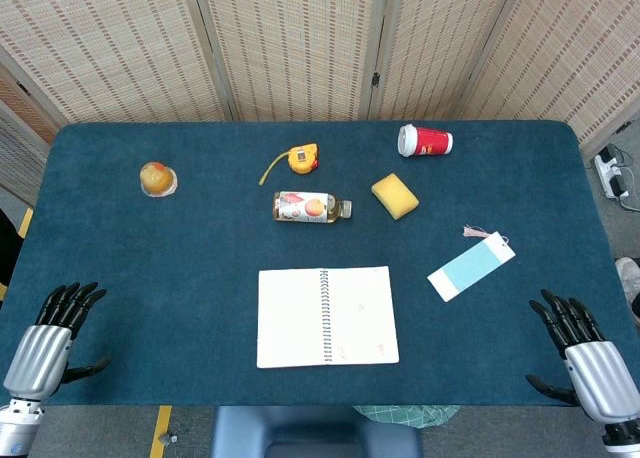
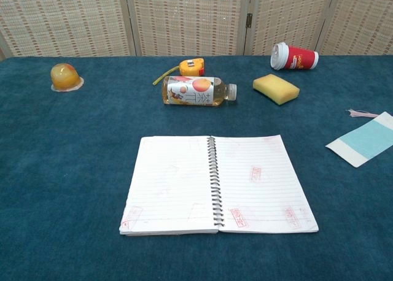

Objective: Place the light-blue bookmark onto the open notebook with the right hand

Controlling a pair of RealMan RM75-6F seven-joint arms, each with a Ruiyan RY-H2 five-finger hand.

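Note:
The light-blue bookmark (image 1: pixel 471 267) (image 2: pixel 366 140) lies flat on the blue table, right of the open spiral notebook (image 1: pixel 327 316) (image 2: pixel 216 184), with a pink tassel at its far end. My right hand (image 1: pixel 578 343) hovers at the table's near right corner, fingers spread, holding nothing, a short way nearer and to the right of the bookmark. At the near left corner my left hand (image 1: pixel 55 328) is likewise spread and empty. Neither hand shows in the chest view.
Behind the notebook lie a juice bottle (image 1: pixel 311 207) on its side, a yellow sponge (image 1: pixel 395 195), a yellow tape measure (image 1: pixel 298 159) and a tipped red cup (image 1: pixel 426 140). A jelly cup (image 1: pixel 157 179) stands far left. Wicker screens back the table.

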